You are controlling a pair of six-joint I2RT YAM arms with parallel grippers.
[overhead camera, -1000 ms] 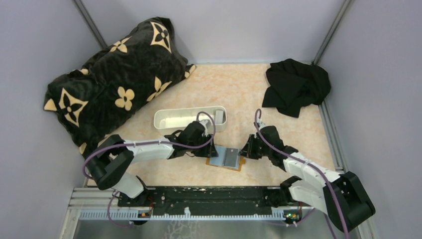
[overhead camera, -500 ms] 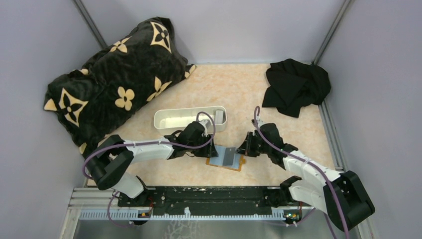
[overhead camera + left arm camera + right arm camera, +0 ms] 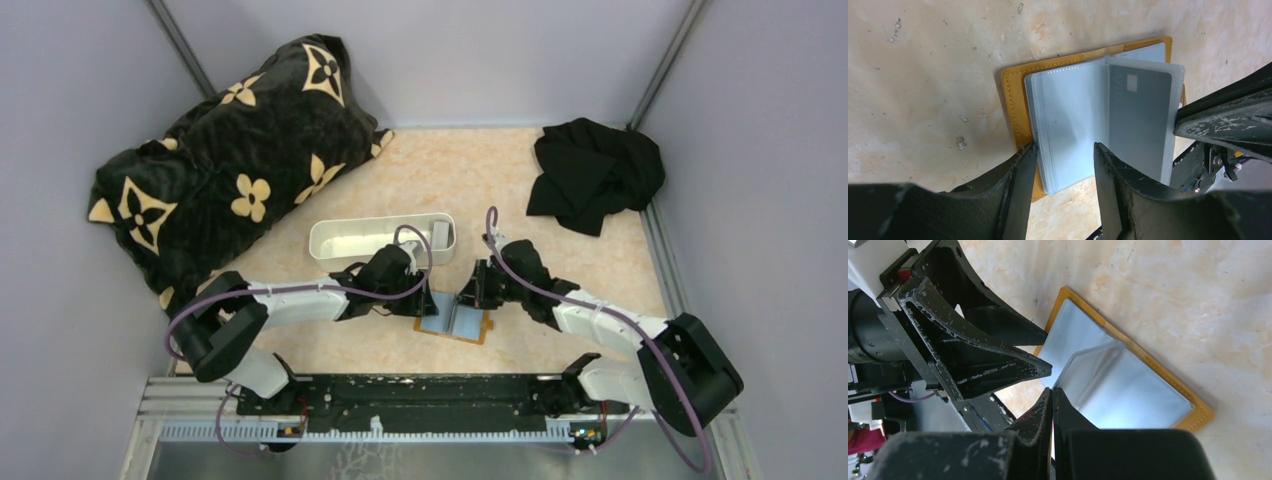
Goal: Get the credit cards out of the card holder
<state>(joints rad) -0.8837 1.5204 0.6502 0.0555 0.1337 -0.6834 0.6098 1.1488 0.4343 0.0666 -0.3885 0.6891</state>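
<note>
On card holder [image 3: 1013, 110], sleeve [image 3: 1140, 130] raised, right hand [image 3: 1053, 390] closer

In front of me the orange-tan card holder [image 3: 1011, 107] lies open on the table [image 3: 923, 50], a grey credit card [image 3: 1138, 125] inside its upraised clear sleeve [image 3: 1176, 85].

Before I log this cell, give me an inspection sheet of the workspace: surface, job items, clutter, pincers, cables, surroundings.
Surface: marbled beige tabletop, a few specks.
Job's things: card holder lying open; grey card inside a raised sleeve page.
Clutter: white tray, patterned pillow, black cloth.
Pincers: left pincer open, straddling the flat sleeves at the holder's edge; right pincer shut on the sleeve page.
Cables: purple cables looped along both arms.
Surroundings: grey walls on three sides.
</note>
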